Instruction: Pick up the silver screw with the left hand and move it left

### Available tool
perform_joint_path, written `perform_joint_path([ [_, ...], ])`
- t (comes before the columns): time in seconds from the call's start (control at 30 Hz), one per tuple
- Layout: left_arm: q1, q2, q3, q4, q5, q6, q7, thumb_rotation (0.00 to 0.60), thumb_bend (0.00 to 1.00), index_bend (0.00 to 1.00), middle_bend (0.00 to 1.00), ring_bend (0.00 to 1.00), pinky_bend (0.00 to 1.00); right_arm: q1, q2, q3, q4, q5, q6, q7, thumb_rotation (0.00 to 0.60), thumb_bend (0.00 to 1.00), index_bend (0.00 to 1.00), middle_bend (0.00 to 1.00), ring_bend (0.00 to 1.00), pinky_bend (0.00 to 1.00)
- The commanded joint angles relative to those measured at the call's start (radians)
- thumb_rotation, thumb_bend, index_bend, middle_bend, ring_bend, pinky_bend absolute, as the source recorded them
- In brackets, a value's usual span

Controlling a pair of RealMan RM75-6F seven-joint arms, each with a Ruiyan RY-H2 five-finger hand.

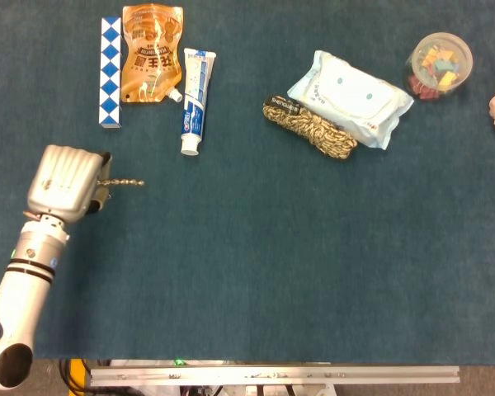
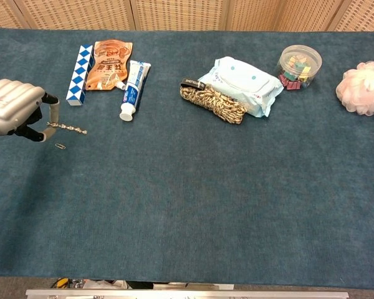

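Observation:
My left hand (image 1: 64, 181) (image 2: 14, 107) is at the far left of the blue table and pinches the head end of the silver screw (image 1: 124, 181) (image 2: 70, 129). The screw lies level and points to the right, held above the cloth. The fingers are curled in around its left end, which shows just past the fingertips. My right hand shows in neither view.
Behind the hand lie a blue-white folding puzzle (image 1: 109, 73), an orange pouch (image 1: 151, 52) and a toothpaste tube (image 1: 195, 97). A small paperclip (image 2: 60, 146) lies on the cloth under the screw. Further right are a rope coil (image 1: 308, 125), a wipes pack (image 1: 351, 97), a jar (image 1: 439, 64) and a pink puff (image 2: 362, 88).

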Motion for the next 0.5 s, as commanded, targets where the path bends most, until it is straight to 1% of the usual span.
perform_joint_path([
  [0.03,0.012,-0.006,0.003,0.023,0.000,0.007,0.004,0.600,0.37,0.59,1.00,1.00,0.98,0.004,-0.003,-0.002,-0.001,0.000,-0.007,-0.002,0.600,0.21,0.44,0.43,0.33,0.38],
  [0.5,0.055,0.012,0.000,0.048,-0.019,-0.003,-0.019,0.600,0.37,0.59,1.00,1.00,0.98,0.006,-0.002,-0.006,-0.007,-0.010,-0.005,-0.004,0.600,0.21,0.44,0.43,0.33,0.38],
])
